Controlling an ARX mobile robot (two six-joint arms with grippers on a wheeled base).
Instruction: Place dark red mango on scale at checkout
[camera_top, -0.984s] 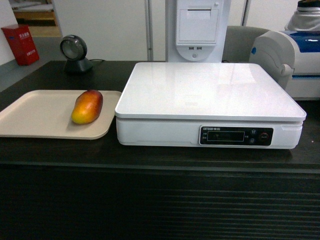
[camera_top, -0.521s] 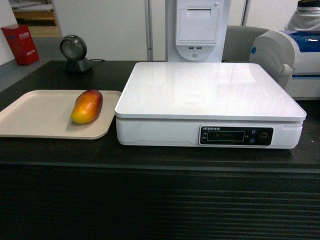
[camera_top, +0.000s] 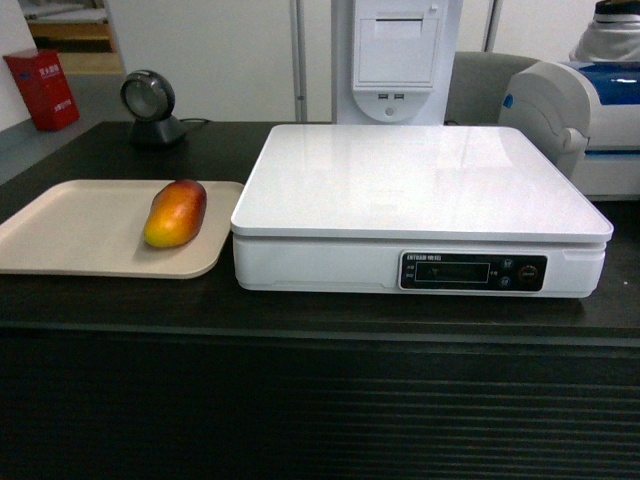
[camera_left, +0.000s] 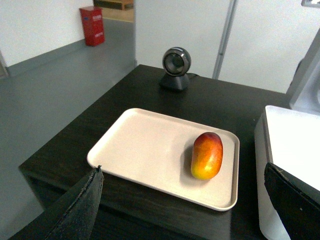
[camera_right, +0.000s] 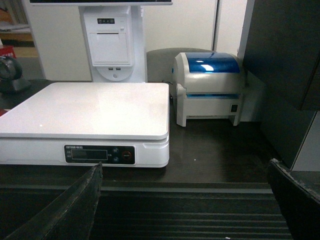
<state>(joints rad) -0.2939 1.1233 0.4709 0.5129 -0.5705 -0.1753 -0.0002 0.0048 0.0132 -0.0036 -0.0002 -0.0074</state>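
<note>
The dark red mango (camera_top: 175, 213) (camera_left: 207, 155) lies on its side at the right end of a beige tray (camera_top: 80, 225) (camera_left: 145, 145). Right of the tray stands the white scale (camera_top: 420, 180) (camera_left: 295, 145) (camera_right: 90, 107), its flat top bare and its dark display facing me. Both rest on the dark checkout (camera_top: 320, 400) (camera_right: 200, 215) with the ribbed front. My left gripper (camera_left: 183, 190) is open, hanging in front of and above the tray, short of the mango. My right gripper (camera_right: 185, 190) is open too, before the counter's front edge, right of the scale. Neither gripper shows in the head view.
A round black scanner (camera_top: 150, 105) (camera_left: 176, 67) stands at the counter's back left. A white and blue printer (camera_top: 570, 110) (camera_right: 210, 87) sits right of the scale. A white receipt kiosk (camera_top: 395, 55) (camera_right: 112, 45) rises behind the scale. A red box (camera_top: 42, 90) stands on the floor far left.
</note>
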